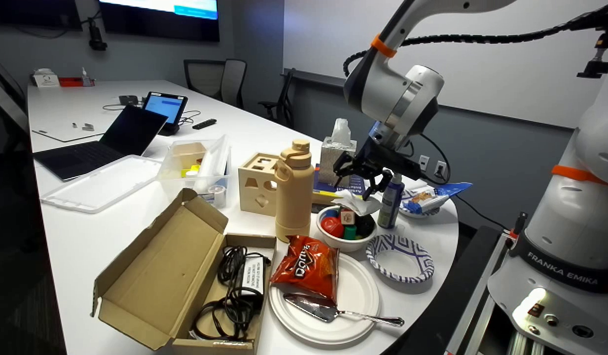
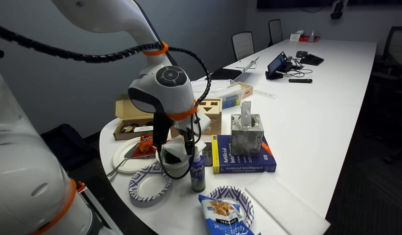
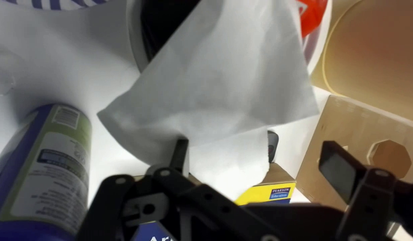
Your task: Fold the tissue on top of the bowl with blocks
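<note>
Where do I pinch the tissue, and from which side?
Grip the tissue by its loose flap, coming down from the side nearest the book. That flap overhangs the rim of the bowl and, in the wrist view, shows between the open tips of the end effector, so closing there should catch only paper.
</note>
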Motion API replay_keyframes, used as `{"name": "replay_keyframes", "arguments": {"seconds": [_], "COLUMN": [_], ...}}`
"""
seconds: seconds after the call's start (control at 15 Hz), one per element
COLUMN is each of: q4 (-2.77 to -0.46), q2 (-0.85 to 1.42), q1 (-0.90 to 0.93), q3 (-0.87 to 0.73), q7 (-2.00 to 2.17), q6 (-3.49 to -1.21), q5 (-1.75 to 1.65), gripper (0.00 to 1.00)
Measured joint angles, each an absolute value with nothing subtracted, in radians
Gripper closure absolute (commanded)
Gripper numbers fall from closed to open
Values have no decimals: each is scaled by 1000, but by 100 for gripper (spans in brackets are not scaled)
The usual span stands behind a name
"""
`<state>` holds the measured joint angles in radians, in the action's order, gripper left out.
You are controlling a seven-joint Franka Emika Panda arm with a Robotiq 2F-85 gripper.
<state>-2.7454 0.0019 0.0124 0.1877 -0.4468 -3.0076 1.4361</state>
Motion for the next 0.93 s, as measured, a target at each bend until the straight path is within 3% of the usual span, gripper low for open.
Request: {"name": "replay_keyframes", "arguments": {"seconds": [0.93], "q4": [-2742], "q2": [-6], "q1": [14], "q3": [199], "q7": [-468], "q6": [-3022], "q5": [1436], "gripper": [0]}}
